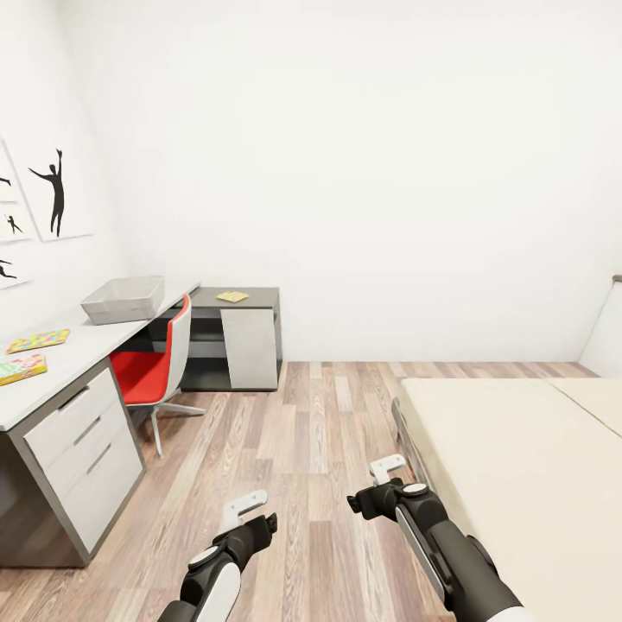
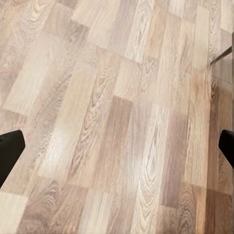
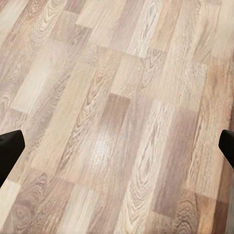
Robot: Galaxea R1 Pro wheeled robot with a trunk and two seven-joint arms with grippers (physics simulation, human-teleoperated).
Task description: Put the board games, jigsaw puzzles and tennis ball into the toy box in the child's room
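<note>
The grey toy box (image 1: 121, 300) stands open on the long white desk (image 1: 52, 393) at the left wall. Two flat colourful boxes (image 1: 37, 340) (image 1: 22, 369) lie nearer on the same desk; whether they are games or puzzles I cannot tell. A small yellow flat piece (image 1: 231, 296) lies on the dark corner section of the desk. My left gripper (image 1: 255, 523) (image 2: 117, 151) and right gripper (image 1: 371, 499) (image 3: 117, 151) hang low over the wooden floor, both open and holding nothing, far from the desk.
A red and white swivel chair (image 1: 155, 367) is tucked at the desk. A bed with a beige mattress (image 1: 518, 466) takes up the right side. Wooden floor (image 1: 311, 432) runs between the desk and the bed up to the white wall.
</note>
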